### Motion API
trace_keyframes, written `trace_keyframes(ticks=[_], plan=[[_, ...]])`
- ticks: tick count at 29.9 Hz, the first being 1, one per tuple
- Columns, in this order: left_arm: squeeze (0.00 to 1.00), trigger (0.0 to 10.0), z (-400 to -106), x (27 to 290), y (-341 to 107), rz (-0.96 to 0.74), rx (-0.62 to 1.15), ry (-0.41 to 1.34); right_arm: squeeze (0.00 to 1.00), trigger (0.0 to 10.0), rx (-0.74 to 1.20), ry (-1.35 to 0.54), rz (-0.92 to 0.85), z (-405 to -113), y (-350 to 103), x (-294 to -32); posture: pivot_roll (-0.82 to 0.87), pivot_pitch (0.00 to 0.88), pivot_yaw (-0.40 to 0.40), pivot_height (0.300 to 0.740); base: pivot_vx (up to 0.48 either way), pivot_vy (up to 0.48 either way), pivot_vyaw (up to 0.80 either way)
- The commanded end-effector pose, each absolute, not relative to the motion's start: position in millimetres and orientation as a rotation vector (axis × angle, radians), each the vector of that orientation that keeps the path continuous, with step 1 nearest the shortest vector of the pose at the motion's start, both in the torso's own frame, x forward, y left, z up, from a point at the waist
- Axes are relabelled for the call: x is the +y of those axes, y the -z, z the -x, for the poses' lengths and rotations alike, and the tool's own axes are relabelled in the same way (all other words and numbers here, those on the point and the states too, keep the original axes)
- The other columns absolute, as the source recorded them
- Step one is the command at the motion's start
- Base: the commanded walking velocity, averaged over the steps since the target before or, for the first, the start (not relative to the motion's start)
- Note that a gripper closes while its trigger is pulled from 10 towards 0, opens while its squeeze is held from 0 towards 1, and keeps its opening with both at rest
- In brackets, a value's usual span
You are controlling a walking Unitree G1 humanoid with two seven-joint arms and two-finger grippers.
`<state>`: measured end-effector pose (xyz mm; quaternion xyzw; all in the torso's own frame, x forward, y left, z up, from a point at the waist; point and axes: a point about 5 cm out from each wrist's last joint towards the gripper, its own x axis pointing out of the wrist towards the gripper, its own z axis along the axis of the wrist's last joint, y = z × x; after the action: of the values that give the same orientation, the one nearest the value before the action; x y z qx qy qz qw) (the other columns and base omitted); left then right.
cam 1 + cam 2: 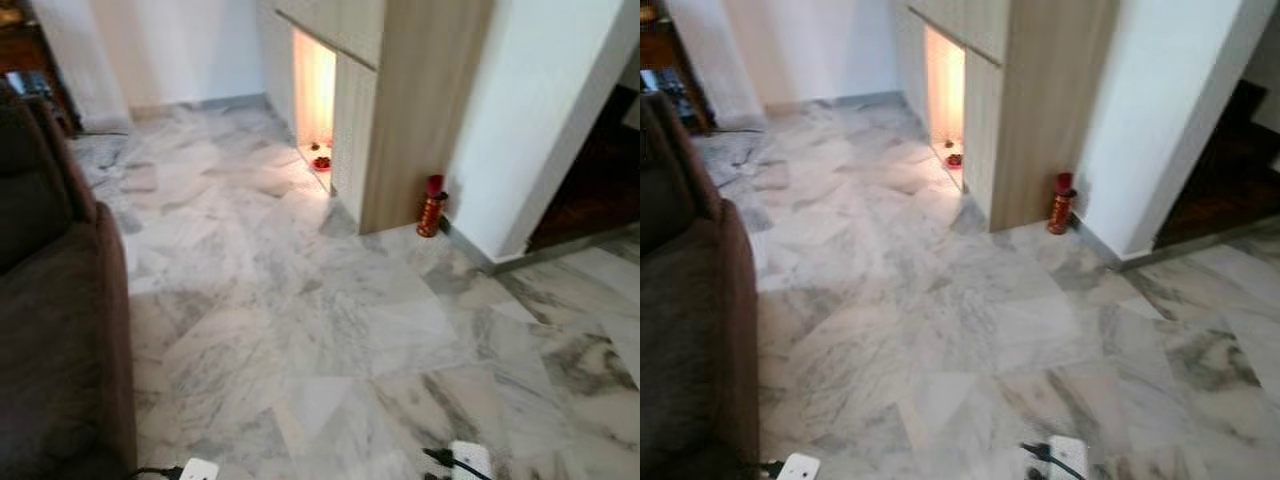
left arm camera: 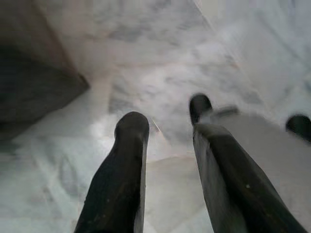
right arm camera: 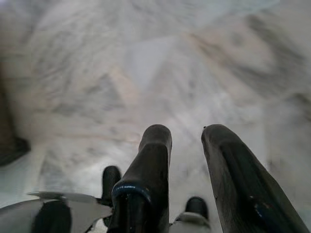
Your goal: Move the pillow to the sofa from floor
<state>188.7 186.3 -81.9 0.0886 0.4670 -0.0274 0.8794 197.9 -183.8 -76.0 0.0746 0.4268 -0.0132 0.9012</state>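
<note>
A dark brown sofa [image 1: 60,330] fills the left edge of the head views, its armrest end [image 1: 735,330] standing on the grey-veined marble floor [image 1: 330,310]. In the left wrist view my left gripper [image 2: 167,128] hangs open over the floor, nothing between its black fingers [image 2: 121,174], with a dark corner of the sofa [image 2: 34,92] close by. In the right wrist view my right gripper [image 3: 186,136] is also open and empty, pointing down at bare marble [image 3: 146,63].
A wooden cabinet [image 1: 420,110] with a lit niche [image 1: 314,95] stands ahead. A red bottle [image 1: 432,205] sits at its foot beside a white wall [image 1: 540,120]. A dark doorway [image 1: 590,190] opens at the right. Wooden furniture [image 1: 25,50] stands far left.
</note>
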Motion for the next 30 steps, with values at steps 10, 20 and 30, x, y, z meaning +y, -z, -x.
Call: trace_keyframes(ticks=[10, 20, 30], plan=[[0.0, 10.0, -183, 187, 85, -0.19, 0.995, 0.056, 0.0, 10.0, 0.897, 0.034, -0.147, -191, 79, -186, -0.08, 0.0, 0.03, 0.74, 0.0, 0.0, 0.8], [0.0, 10.0, -183, 187, 85, -0.191, 0.992, 0.055, 0.0, 10.0, 0.895, 0.033, -0.177, -191, 79, -183, -0.08, 0.0, 0.033, 0.74, 0.0, 0.0, 0.8], [0.0, 10.0, -184, 188, 84, -0.184, 0.997, 0.051, 0.0, 10.0, 0.891, 0.046, -0.249, -191, 80, -179, -0.07, 0.0, 0.042, 0.74, 0.0, 0.192, 0.08]])
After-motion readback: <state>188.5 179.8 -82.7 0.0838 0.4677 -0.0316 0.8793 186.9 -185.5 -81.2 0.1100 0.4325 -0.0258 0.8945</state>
